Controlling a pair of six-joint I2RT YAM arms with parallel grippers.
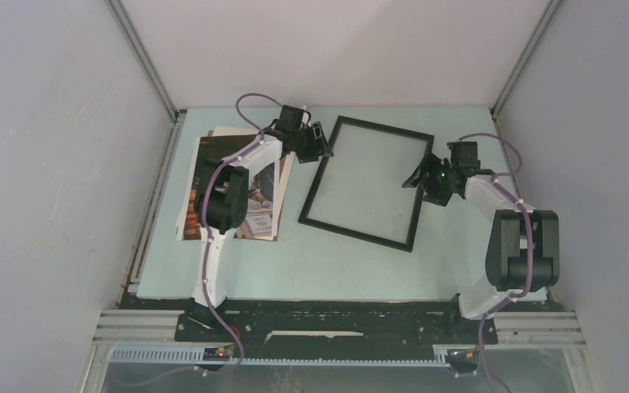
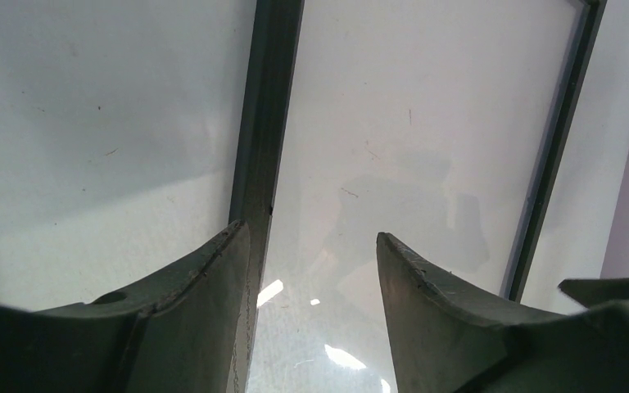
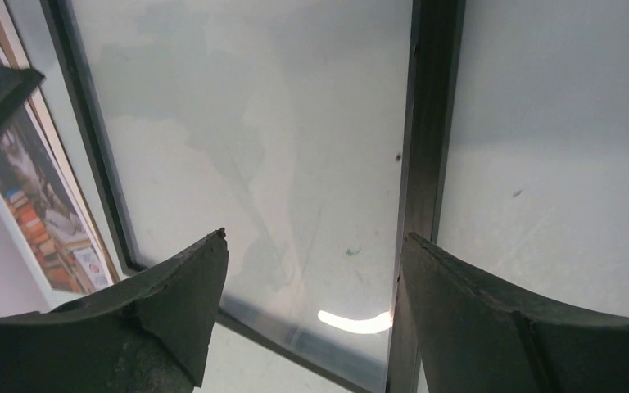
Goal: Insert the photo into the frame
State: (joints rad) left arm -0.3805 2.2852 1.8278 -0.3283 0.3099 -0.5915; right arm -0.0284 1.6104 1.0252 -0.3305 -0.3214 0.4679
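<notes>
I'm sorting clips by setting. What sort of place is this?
Likely a robot lab test cell: plain grey walls enclose a pale green table, and the left arm and right arm are bolted to a black rail at its near edge.

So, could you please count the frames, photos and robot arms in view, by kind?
frame: 1
photo: 1
robot arms: 2, the left arm and the right arm
Total: 4

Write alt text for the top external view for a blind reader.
A black frame lies tilted on the table, the left pincer open at its left edge and the right pincer open at its right edge. The photo lies left of it, partly under the left arm.
</notes>
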